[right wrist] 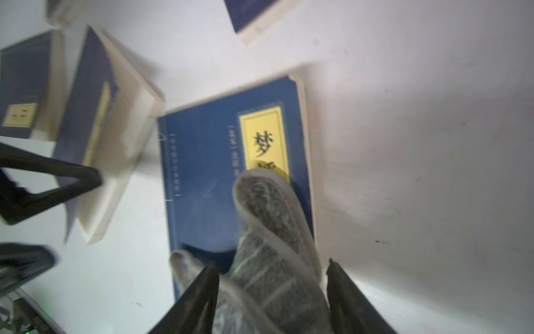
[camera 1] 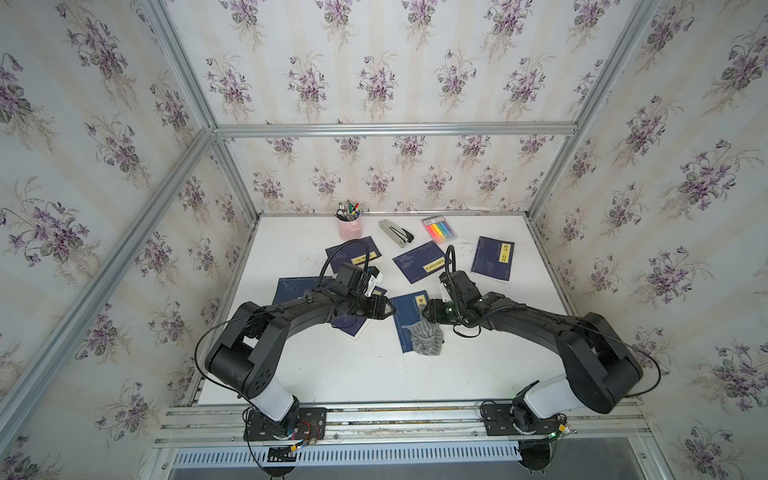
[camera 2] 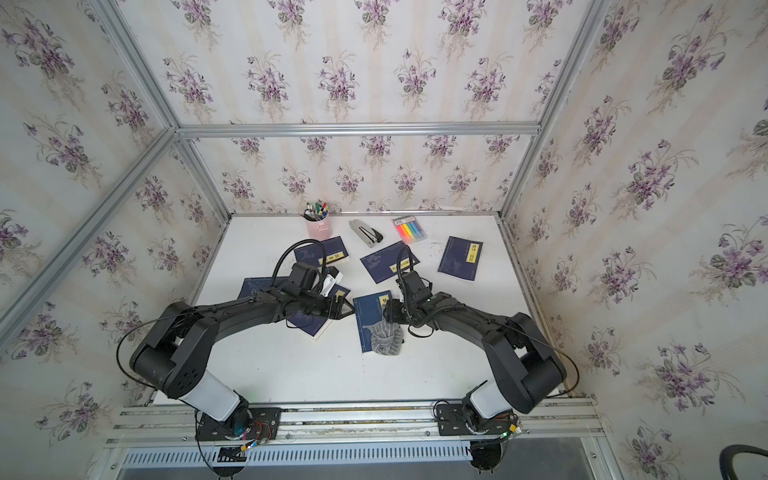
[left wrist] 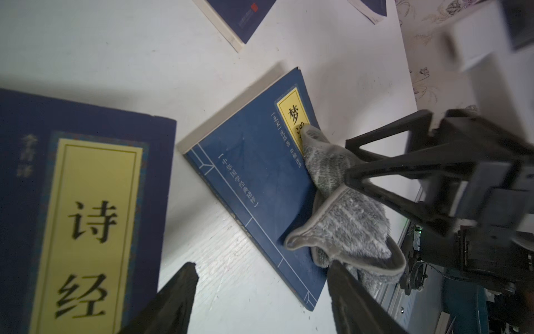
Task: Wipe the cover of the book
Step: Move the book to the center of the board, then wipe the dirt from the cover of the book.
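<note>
Worktop (camera 1: 332, 374) centre: book (camera 1: 403, 324) has cloth (camera 1: 426, 338) lying loose on it near right claw (right wrist: 271, 264); a stroke toward 12 o'clock seems due.

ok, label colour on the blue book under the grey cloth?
Yellow label with black characters; clearest in right wrist view.

Left pincer (left wrist: 260, 269) wide, right pincer (right wrist: 271, 266) part open.

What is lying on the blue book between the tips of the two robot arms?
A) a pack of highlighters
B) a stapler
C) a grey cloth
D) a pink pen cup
C: a grey cloth lies crumpled on that blue book, while the stapler, pink pen cup and highlighters sit farther back.
</note>
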